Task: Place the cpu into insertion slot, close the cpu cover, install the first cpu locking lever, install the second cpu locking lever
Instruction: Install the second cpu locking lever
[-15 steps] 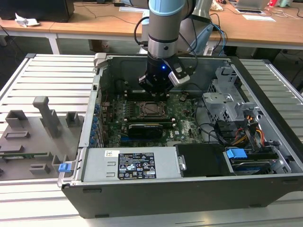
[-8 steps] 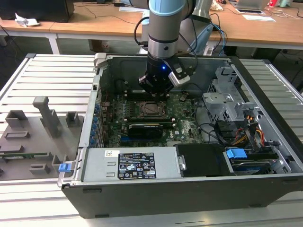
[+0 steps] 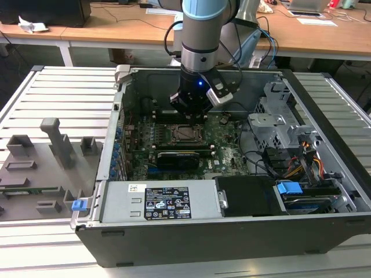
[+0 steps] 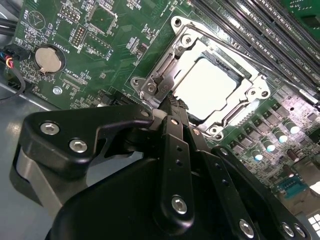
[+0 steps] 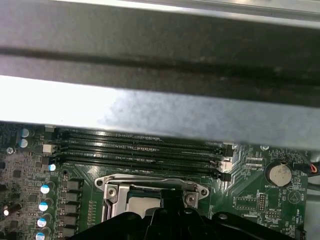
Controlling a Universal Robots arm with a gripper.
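Wooden desks (image 3: 116, 26) strewn with cables run behind a slatted grey worktable (image 3: 64, 95), on which an open computer case (image 3: 232, 231) lies on its side. Grey moulded fixtures (image 3: 55, 142) stand on the table at the exterior view's left.

Inside the case a green motherboard (image 3: 226, 142) is exposed. The arm descends from above, and its gripper (image 3: 194, 116) hangs just over the far edge of the insertion slot (image 3: 186, 133).

In the second wrist view the cpu (image 4: 212, 90) lies seated flat in the insertion slot (image 4: 150, 82), silvery top upward. The cpu cover (image 4: 250, 82) lies flat over it, its frame surrounding the chip's raised centre. The gripper (image 4: 172, 102) shows black linkages converging to a tip beside the corner of the socket nearest the camera, with no object between the fingers; they are pressed together.

In the first wrist view the long memory slots (image 5: 140, 147) run just beyond the cpu cover (image 5: 150, 180), and a round coin battery (image 5: 277, 174) sits on the board to one side. A long black card (image 3: 179, 157) lies near the socket in the exterior view. A metal drive cage (image 3: 278, 116) and a blue-tabbed bracket (image 3: 288, 188) occupy the case at the exterior view's right.
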